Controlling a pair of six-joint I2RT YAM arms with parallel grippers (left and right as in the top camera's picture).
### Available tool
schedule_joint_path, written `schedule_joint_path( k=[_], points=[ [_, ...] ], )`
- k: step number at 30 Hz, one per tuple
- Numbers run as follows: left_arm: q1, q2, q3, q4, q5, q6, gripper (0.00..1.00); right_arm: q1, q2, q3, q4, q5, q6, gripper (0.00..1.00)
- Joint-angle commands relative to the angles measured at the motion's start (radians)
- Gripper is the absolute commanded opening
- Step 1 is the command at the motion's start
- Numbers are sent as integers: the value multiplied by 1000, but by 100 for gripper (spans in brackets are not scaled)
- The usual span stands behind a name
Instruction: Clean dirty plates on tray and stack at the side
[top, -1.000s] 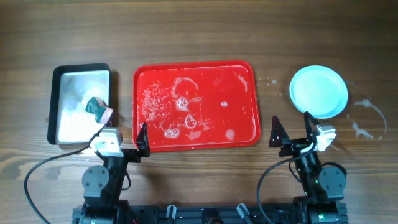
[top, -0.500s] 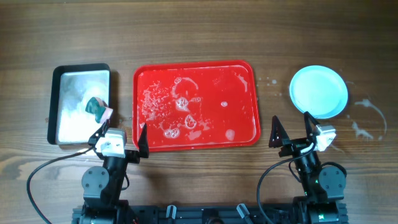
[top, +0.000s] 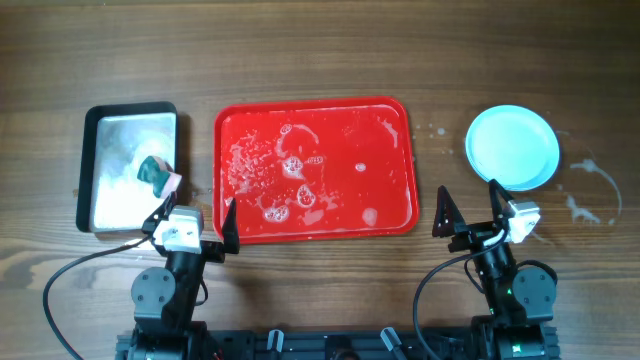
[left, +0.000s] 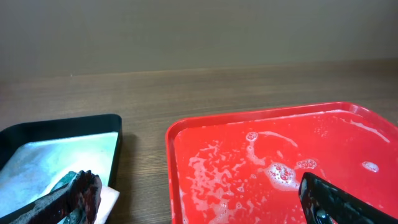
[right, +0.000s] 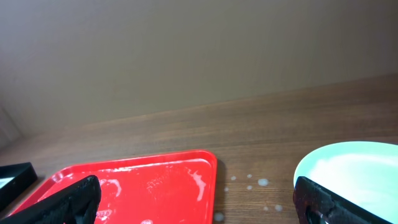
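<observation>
The red tray (top: 345, 200) lies at the table's middle, bare of plates, with soap suds and water on it. The light-blue plates (top: 512, 147) sit stacked on the wood to its right; their number cannot be told from above. My left gripper (top: 195, 220) is open and empty at the tray's near left corner. My right gripper (top: 470, 208) is open and empty between the tray and the plates, near of both. The left wrist view shows the sudsy tray (left: 336, 143) ahead of the open fingers (left: 202, 208). The right wrist view shows the tray (right: 143, 180) and a plate rim (right: 348, 165) past the open fingers (right: 199, 208).
A silver pan with a black rim (top: 120, 130) stands left of the tray, holding foamy water and a green and pink sponge (top: 157, 175). It also shows in the left wrist view (left: 62, 152). Drops of foam (top: 585, 195) lie on the wood by the plates.
My left wrist has turned slightly. The right arm, the tray and the plates have not moved.
</observation>
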Motion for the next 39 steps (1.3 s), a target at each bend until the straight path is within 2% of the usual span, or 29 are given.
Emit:
schedule_joint_path(
  k=[1,8,16,18,26,28,32,39],
  points=[
    [-4,-11,-6,3,16,19,100,-2,-6,-2,5,-16,8,100],
    [-4,-11,-6,20,15,19,100,-2,-6,-2,5,-16,8,100],
    [-4,-11,-18,285,7,19,100,-2,-6,-2,5,-16,8,100],
    [-4,-11,-66,394,7,19,100,-2,-6,-2,5,-16,8,100],
    [-4,-9,-68,359,8,19,100,-2,-6,-2,5,-16,8,100],
    [-4,-9,-68,320,8,19,100,-2,-6,-2,5,-16,8,100],
    [-5,-8,-68,142,5,19,100,-2,-6,-2,5,-16,8,100],
    [-4,5,-68,151,0,19,100,-2,-6,-2,5,-16,8,100]
  ],
)
